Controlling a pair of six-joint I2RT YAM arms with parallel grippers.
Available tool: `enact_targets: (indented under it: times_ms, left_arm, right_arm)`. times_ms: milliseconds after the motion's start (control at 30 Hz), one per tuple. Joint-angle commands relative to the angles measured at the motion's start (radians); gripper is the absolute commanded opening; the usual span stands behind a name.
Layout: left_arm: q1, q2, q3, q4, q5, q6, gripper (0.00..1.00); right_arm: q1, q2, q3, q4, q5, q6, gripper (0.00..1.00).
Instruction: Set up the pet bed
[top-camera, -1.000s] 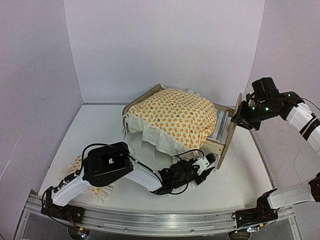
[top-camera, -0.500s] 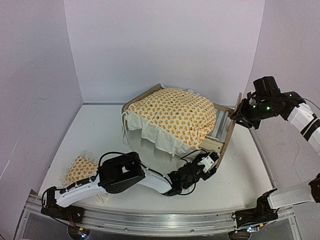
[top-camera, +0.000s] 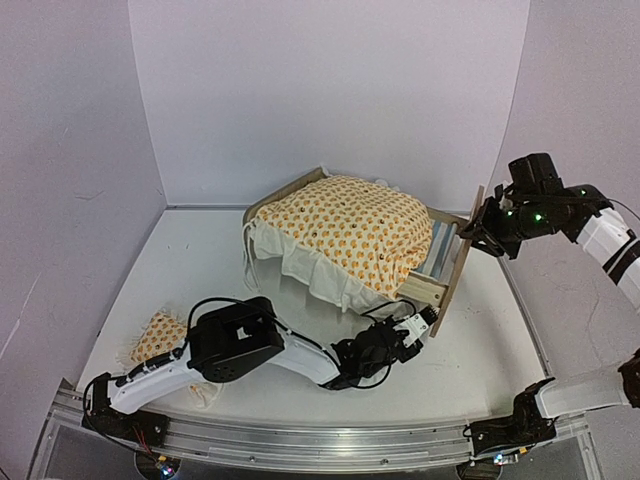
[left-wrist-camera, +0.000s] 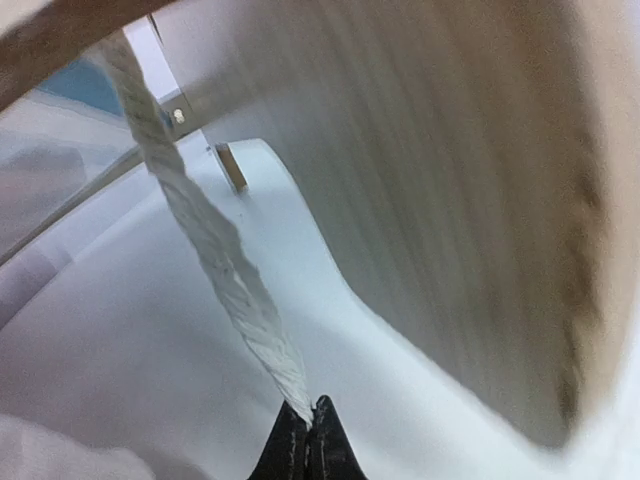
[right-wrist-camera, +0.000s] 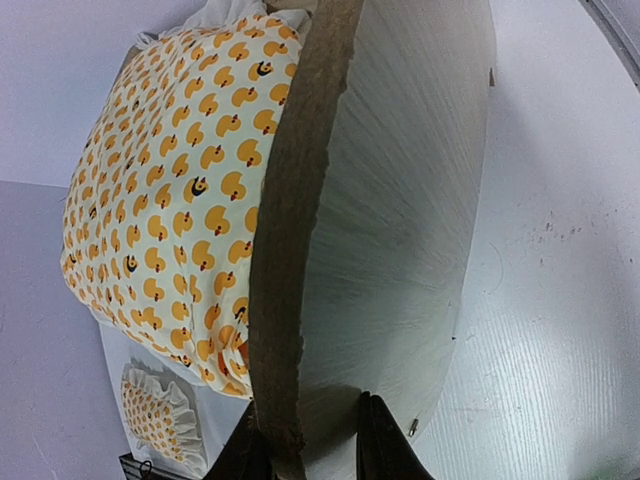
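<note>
Right pincer (right-wrist-camera: 315, 442) is clamping the stiff, light plywood headboard (right-wrist-camera: 400, 200) of the pet bed (top-camera: 425, 290) at its rim, likely the best hold; left pincer (left-wrist-camera: 308, 440) is pinching a limp white cord (left-wrist-camera: 215, 250).

Left arm (top-camera: 165, 378): long links are covered in white shells and joined by a bulky black elbow housing.
Cables (top-camera: 205, 301): thin black loops are seen over the left elbow and wrist.
Left gripper (left-wrist-camera: 308, 432): two slim dark fingers, tapered to points, are shown.
Right arm (top-camera: 603, 232): white shells are broken by a black band; the joints are cased in black.
Lights (top-camera: 520, 214): small green dots are lit on the right wrist housing.
Right gripper (right-wrist-camera: 312, 447): black, angular fingers (right-wrist-camera: 380, 445) are seen.
Bases (top-camera: 500, 436): black mounts are fitted.
</note>
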Motion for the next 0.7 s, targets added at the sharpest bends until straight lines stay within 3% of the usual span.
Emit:
enact_targets:
  times_ms: [0,100,233,467,667]
  left_arm:
    - [-0.002,-0.262,-0.289,-0.106,0.216,0.024,0.0]
    - [-0.005,-0.419,-0.48,-0.104,0.322,-0.037,0.0]
    - [-0.019,-0.575,-0.615,-0.104,0.452,-0.084,0.0]
    - [-0.019,-0.74,-0.704,-0.123,0.742,-0.168,0.0]
    - [-0.019,-0.814,-0.698,-0.194,0.859,-0.187,0.0]
  right_arm:
    - [0.017,-0.129,0.036,0.431,-0.163,0.049,0.0]
    - [0.017,-0.126,0.027,0.432,-0.127,0.012,0.0]
    - [0.017,-0.122,-0.004,0.433,-0.083,-0.034,0.0]
    - [0.017,-0.142,-0.204,0.481,-0.083,-0.144,0.0]
    - [0.018,-0.158,-0.385,0.493,-0.125,-0.237,0.0]
